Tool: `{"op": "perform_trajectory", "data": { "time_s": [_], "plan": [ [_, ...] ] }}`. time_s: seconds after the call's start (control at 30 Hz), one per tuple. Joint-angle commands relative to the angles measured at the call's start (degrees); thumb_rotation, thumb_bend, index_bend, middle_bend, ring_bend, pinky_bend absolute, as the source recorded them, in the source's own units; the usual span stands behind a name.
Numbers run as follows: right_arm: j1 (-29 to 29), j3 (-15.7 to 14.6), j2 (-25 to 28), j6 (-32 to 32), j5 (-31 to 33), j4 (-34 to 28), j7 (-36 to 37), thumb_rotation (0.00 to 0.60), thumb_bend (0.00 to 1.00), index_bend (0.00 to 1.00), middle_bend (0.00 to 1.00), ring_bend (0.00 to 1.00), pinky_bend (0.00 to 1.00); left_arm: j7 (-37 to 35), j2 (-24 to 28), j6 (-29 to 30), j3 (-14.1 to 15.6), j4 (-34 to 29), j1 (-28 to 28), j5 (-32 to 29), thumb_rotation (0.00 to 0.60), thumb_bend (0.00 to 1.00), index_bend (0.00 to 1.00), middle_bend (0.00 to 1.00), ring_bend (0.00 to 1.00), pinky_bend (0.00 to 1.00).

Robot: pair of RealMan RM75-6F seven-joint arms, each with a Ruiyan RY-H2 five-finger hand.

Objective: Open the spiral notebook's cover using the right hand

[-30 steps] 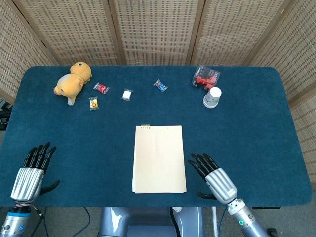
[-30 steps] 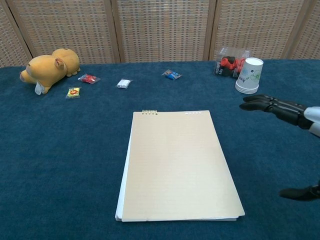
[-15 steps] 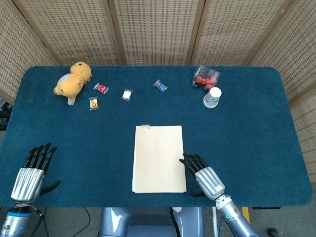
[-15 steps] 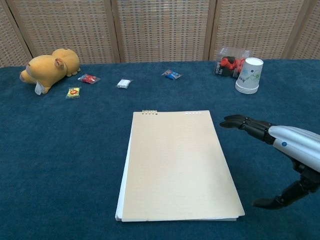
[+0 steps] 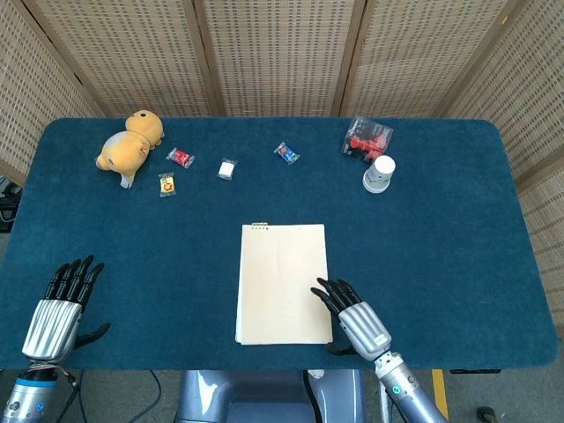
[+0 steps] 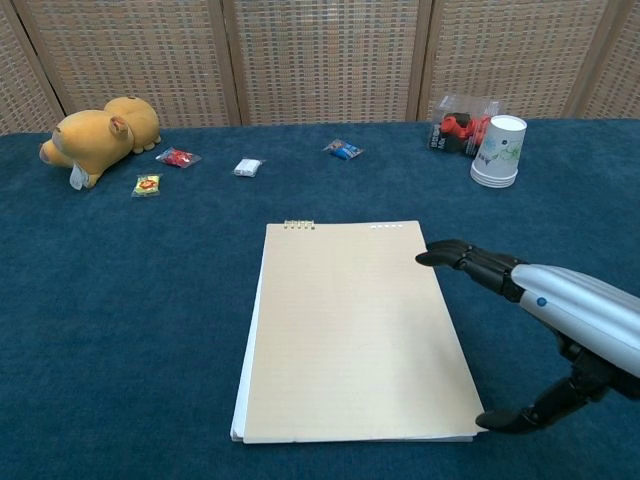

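One risk: the right hand (image 6: 560,305), fingers spread and holding nothing, hovers over the closed spiral notebook's (image 5: 284,283) right edge; its fingertips could shove the whole notebook sideways instead of lifting the cover.

table (image 5: 441,264) covered in dark blue cloth, matt, fuzzy nap; notebook (image 5: 284,282) cover tan card, matt, smooth; right hand (image 6: 560,310) silver ribbed back, slightly glossy, black fingers (image 6: 465,258) matt; toy (image 5: 129,146) yellow plush, soft; cup (image 6: 498,150) white paper, smooth; screens (image 5: 273,53) woven cane, rough, wood frames
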Motion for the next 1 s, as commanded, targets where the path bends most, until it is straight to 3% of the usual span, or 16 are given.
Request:
{"op": "perform_trajectory", "data": {
  "time_s": [0.03,1.0],
  "plan": [
    [0.1,-0.1,-0.2,-0.2,0.2,0.1,0.0,0.600,0.23,0.00,0.00,0.00,0.00,-0.1,0.0,0.0,0.0,0.0,0.0,0.0,0.600,0.00,0.00,0.00,0.00,0.05],
    [1.1,0.3,-5.0,-2.0,4.0,4.0,1.0,0.600,0.24,0.00,0.00,0.00,0.00,-0.5,0.2,-0.2,0.2,-0.2,-0.1,0.3,0.600,0.00,0.00,0.00,0.00,0.05]
  ]
}}
